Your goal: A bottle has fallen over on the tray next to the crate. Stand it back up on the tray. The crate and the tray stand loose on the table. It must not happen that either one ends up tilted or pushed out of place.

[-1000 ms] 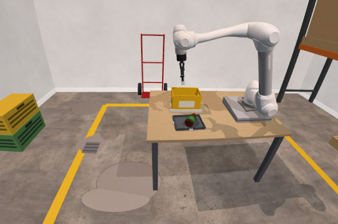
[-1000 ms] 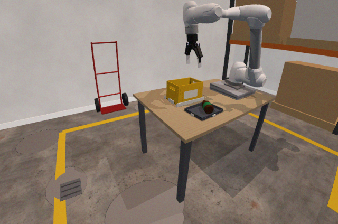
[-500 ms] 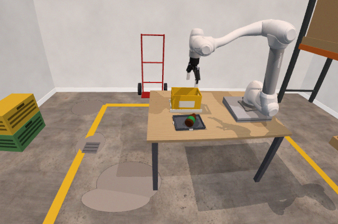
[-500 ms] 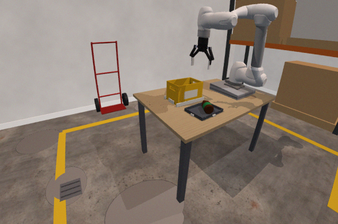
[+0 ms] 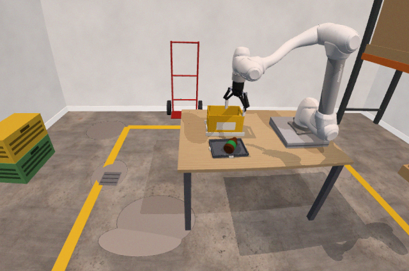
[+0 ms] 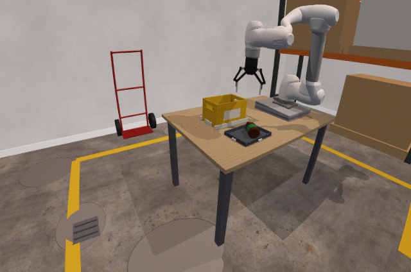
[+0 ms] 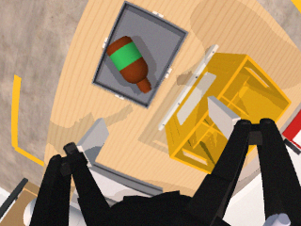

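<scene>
A brown bottle with a green band (image 5: 230, 145) lies on its side on the dark tray (image 5: 228, 147) near the table's front. It also shows in the exterior view (image 6: 251, 129) on the tray (image 6: 247, 134), and in the wrist view (image 7: 128, 63) on the tray (image 7: 139, 52). The yellow crate (image 5: 225, 118) stands just behind the tray. My gripper (image 5: 236, 103) (image 6: 247, 88) hangs open and empty above the crate's far side, well above the table. In the wrist view its fingers spread wide, with the crate below them.
The arm's grey base plate (image 5: 297, 130) sits on the table's right part. A red hand truck (image 5: 183, 79) stands by the back wall. Shelving with cardboard boxes (image 6: 351, 30) is to the right. Stacked yellow and green crates (image 5: 21, 147) are on the floor at left.
</scene>
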